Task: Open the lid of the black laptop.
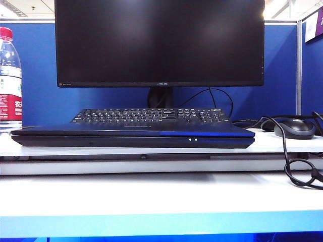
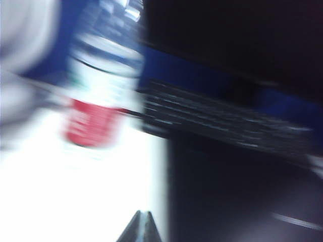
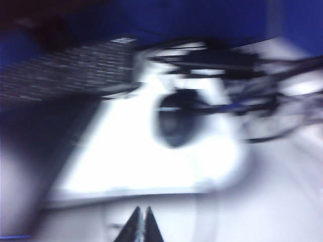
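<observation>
The black laptop (image 1: 132,138) lies flat on the white table (image 1: 151,196), spread across the middle of the exterior view with its angled front edge toward the near side and two tiny indicator lights (image 1: 193,139) glowing right of centre. The lid (image 1: 131,130) is down, resting closed on the base, with a bluish sheen along its near edge. Just behind the laptop sits a separate black keyboard (image 1: 151,116), and beyond that stands a large dark monitor (image 1: 159,43) against a blue partition (image 1: 282,70). A water bottle (image 1: 9,75) with a red cap and red label stands at the far left, and a black mouse (image 1: 294,128) lies at the far right among looping black cables (image 1: 298,171). Neither arm appears in the exterior view. Both wrist views are heavily motion-blurred. The left tool (image 2: 142,227) shows only its fingertips pressed together with nothing between them, over the white table just left of the laptop's dark lid, with the bottle and keyboard beyond. The right tool (image 3: 141,224) likewise has its fingertips closed together and empty, over the table to the right of the laptop, with the mouse farther off.
</observation>
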{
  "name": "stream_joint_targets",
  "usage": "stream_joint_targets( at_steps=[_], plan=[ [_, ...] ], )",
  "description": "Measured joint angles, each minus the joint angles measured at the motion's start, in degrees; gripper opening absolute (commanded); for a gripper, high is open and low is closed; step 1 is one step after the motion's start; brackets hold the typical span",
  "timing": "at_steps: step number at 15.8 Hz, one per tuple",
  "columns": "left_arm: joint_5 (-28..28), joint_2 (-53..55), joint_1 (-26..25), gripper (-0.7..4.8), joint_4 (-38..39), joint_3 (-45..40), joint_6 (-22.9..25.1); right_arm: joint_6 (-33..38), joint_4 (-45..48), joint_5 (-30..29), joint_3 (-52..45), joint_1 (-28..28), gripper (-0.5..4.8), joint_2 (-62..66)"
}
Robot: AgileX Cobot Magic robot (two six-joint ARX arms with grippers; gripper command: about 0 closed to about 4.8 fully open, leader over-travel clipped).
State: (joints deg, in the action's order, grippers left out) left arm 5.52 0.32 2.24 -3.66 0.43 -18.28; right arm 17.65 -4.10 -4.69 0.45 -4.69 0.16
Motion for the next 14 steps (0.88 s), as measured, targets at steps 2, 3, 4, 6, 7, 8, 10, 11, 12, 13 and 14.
stream_joint_targets(
  at_steps=[2,3,4,6,7,8,10,11,12,13,14],
  plan=[
    [16.7,0.0,0.0,-0.01,-4.2,0.0,-4.5,4.1,4.9,-10.9,0.0,0.0,-0.01,0.0],
    [23.8,0.0,0.1,-0.01,-9.4,0.0,-7.8,6.6,10.1,-16.5,0.0,-0.2,-0.01,0.0],
    [26.9,0.0,0.2,-0.01,-14.2,0.1,-12.2,9.3,15.5,-19.2,0.0,-0.4,-0.01,0.0],
    [27.5,0.0,0.2,-0.01,-17.1,2.6,-18.6,14.4,21.0,-19.5,1.5,-0.4,-0.01,0.0],
    [27.5,0.0,0.2,-0.01,-17.8,4.5,-20.2,14.9,21.0,-19.2,4.0,-0.3,-0.01,0.2],
    [27.4,0.0,0.2,-0.01,-18.0,6.5,-21.1,15.0,21.4,-18.4,6.9,-0.3,-0.01,1.2],
    [27.4,1.5,0.2,-0.01,-18.6,14.5,-23.9,14.9,21.1,-17.2,17.1,-0.3,-0.01,9.4],
    [27.4,3.5,0.2,-0.01,-20.6,18.3,-24.9,14.9,22.0,-17.2,21.7,-0.3,-0.01,13.1],
    [27.4,7.1,0.2,-0.01,-24.8,22.5,-26.1,14.7,22.9,-18.0,27.6,-0.3,-0.01,18.3],
    [27.3,10.6,0.2,-0.01,-28.8,26.3,-26.6,14.1,23.3,-19.3,33.7,-0.3,-0.01,24.0],
    [27.8,14.7,0.2,-0.01,-31.5,30.9,-26.3,13.9,23.6,-21.9,40.3,-0.3,-0.01,30.5]
  ],
)
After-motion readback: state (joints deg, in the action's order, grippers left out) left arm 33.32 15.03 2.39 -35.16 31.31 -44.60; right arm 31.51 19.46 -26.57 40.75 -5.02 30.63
